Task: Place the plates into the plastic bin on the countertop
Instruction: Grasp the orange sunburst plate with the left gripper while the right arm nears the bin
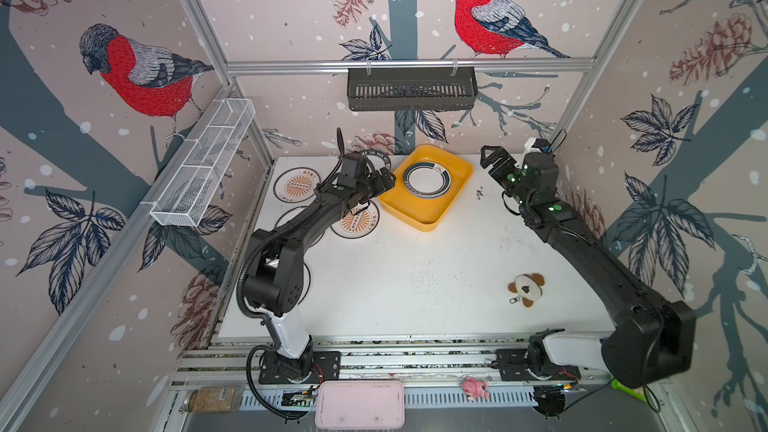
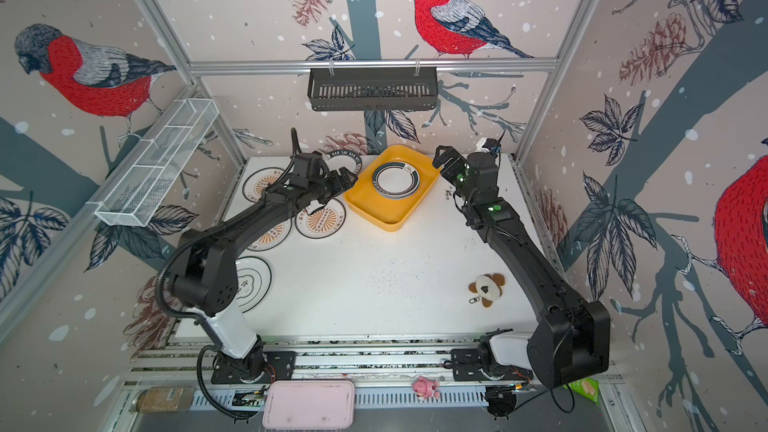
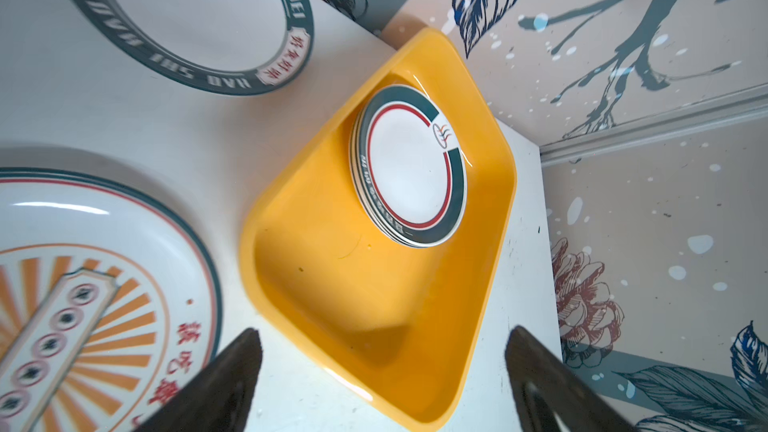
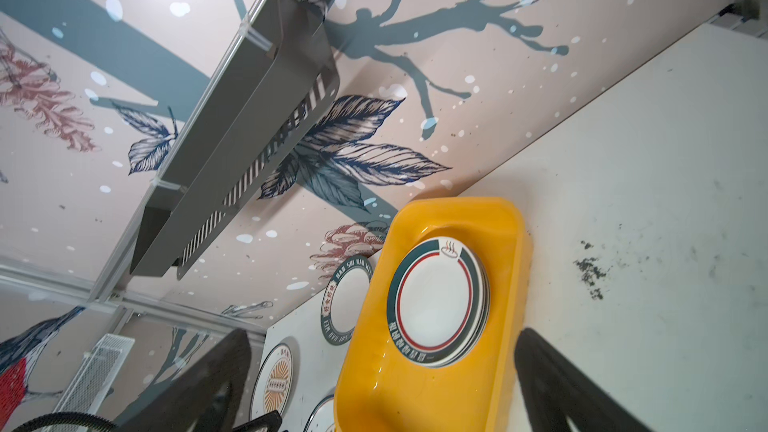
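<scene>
A stack of plates (image 1: pixel 427 179) lies in the far end of the yellow bin (image 1: pixel 417 208); more wait on the desk (image 1: pixel 415 276) to its left. The left fingers (image 3: pixel 224 384) hang spread and empty beside the bin's left wall — the right fingers (image 4: pixel 552 380) likewise, on its right. The sunburst plate (image 1: pixel 359 224) nearest looks the sensible pick: catch its rim squarely, clear the wall.

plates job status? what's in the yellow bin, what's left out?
Done: a stack of green-rimmed plates sits in the yellow bin; exact count unclear.
In hand: nothing. The left end effector is open at the bin's edge, the right end effector open too.
Left: five on the countertop: three sunburst plates, one lettered green-rimmed plate, one black-ringed plate.
</scene>
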You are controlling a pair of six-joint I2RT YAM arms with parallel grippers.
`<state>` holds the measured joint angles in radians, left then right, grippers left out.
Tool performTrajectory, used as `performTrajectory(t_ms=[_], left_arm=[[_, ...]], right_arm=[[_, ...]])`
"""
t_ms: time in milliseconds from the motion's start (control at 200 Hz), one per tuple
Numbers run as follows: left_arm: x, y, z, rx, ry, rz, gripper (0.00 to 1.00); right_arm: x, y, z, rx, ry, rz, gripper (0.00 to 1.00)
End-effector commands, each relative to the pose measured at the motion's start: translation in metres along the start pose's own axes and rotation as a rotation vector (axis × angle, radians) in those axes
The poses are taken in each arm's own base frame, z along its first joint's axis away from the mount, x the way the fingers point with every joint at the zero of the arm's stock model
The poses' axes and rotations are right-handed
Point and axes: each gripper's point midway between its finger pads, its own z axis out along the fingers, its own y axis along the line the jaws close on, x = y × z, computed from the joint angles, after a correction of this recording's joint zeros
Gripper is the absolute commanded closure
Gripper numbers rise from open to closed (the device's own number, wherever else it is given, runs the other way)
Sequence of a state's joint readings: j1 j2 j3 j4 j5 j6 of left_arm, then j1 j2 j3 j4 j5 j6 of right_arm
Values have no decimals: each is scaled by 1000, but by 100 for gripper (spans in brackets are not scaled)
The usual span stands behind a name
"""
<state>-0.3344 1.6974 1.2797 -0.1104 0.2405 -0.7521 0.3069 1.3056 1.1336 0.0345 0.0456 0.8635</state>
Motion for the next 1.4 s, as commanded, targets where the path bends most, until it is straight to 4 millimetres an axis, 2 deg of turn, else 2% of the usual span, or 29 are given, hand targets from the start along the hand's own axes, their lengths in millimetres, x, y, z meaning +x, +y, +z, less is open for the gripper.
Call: performTrajectory(t_ms=[0, 135, 155, 235, 365, 445, 590, 791, 1086, 1206, 1396], left_arm=[[-6, 13, -28, -15, -61, 5, 4], [5, 48, -63, -40, -85, -63, 4], [13, 58, -66, -53, -76, -78, 4], [22, 80, -82, -71, -90, -110, 4], [37, 119, -97, -107, -108, -166, 4], [43, 136, -102, -92, -100, -207, 4], [53, 155, -94, -53, -36, -289, 4], [62, 167, -72, -39, 61, -346, 7], [55, 181, -50, -56, 64, -397, 12], [58, 188, -40, -60, 85, -417, 26], [63, 197, -34, -79, 87, -446, 37]], right_arm=[[13, 11, -5, 15, 8, 2, 0], [43, 29, -11, 1, 56, -5, 0], [47, 31, -12, -1, 62, -6, 0], [62, 40, -16, -10, 83, -6, 0], [81, 53, -22, -19, 103, -10, 0], [90, 60, -25, -26, 116, -9, 0], [97, 67, -29, -23, 121, -9, 0], [83, 72, -31, -18, 73, -16, 0], [70, 70, -23, 8, 34, -22, 0], [64, 67, -19, 19, 22, -15, 0], [55, 62, -16, 34, -1, -9, 0]])
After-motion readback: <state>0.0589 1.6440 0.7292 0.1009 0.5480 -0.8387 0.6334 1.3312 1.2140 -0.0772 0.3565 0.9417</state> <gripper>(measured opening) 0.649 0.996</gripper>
